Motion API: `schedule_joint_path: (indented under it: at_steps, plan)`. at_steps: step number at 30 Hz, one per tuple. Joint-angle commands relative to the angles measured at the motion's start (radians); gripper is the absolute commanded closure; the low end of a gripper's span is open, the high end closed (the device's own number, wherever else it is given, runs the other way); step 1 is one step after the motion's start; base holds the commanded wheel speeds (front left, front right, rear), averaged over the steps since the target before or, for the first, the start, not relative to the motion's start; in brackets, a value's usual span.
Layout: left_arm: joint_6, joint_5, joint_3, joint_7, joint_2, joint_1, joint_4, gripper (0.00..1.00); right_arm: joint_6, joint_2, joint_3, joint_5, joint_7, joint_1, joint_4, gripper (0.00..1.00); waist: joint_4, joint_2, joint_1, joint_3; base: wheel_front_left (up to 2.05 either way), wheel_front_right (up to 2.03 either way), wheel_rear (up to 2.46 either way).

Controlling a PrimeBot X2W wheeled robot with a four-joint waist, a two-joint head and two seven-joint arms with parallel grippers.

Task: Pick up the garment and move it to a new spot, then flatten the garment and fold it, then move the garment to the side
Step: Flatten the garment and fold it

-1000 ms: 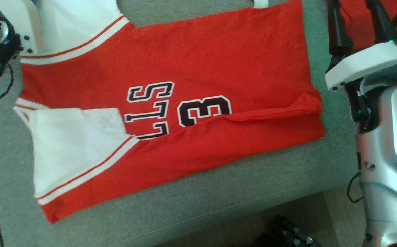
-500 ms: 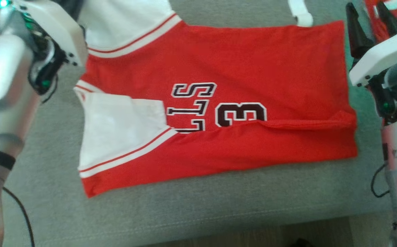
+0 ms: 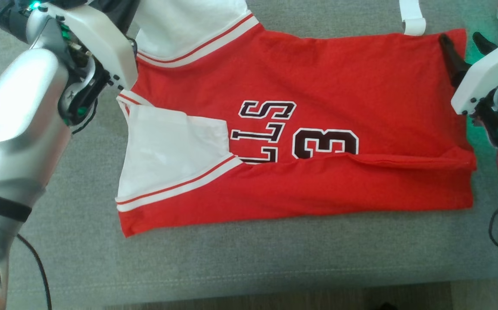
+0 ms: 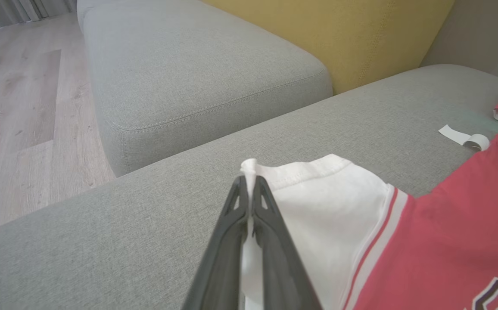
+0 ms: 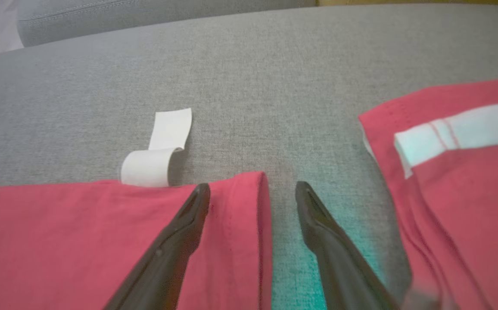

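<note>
Lying across the grey sofa point(image 3: 231, 267), your red garment point(image 3: 318, 77) should handle soft, light and limp. Your left gripper point(image 4: 249, 184) pinches its far-left white sleeve point(image 4: 318, 193); your right gripper point(image 5: 252, 188) gapes astride the far-right hem corner point(image 5: 242, 202), so grip there.

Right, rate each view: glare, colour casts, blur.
Head view: mostly sharp, glare on the silver left forearm, teal glow on the sofa at the right edge. Left wrist view: cushion crisp, left gripper soft up close, garment washed pinkish. Right wrist view: soft overall, teal cast under the open right gripper, smear at lower right.
</note>
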Motion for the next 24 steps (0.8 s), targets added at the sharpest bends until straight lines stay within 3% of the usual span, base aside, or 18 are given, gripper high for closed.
schedule_joint_path:
  at_steps: [1,6,8,12,24]
  plan:
    - [0.004,-0.001,0.036,0.002,0.05,-0.029,-0.032,1.0,0.007,-0.015,0.015,0.011,0.005,-0.026,-0.018,0.0,0.002,0.0,0.0,0.005,0.0,0.0,0.0]
    - [0.015,-0.005,0.039,0.01,0.058,-0.029,-0.054,1.0,0.007,-0.025,0.05,0.042,0.029,-0.046,0.027,0.0,0.003,0.0,0.0,0.017,0.0,0.0,0.0]
    - [0.018,-0.007,0.039,0.012,0.061,-0.027,-0.057,1.0,0.007,-0.028,0.069,0.063,0.041,-0.051,0.035,1.0,0.003,0.0,0.0,0.02,0.0,0.0,0.0]
    - [0.024,-0.008,0.04,0.012,0.066,-0.027,-0.053,1.0,0.007,-0.043,0.098,0.08,0.018,-0.062,0.027,1.0,0.002,0.0,0.0,0.024,0.0,0.0,0.0]
    - [0.071,0.005,0.088,-0.067,0.074,-0.109,0.0,1.0,0.007,-0.058,0.129,0.047,-0.183,-0.206,0.055,1.0,-0.001,0.0,0.0,0.052,0.0,0.0,0.0]
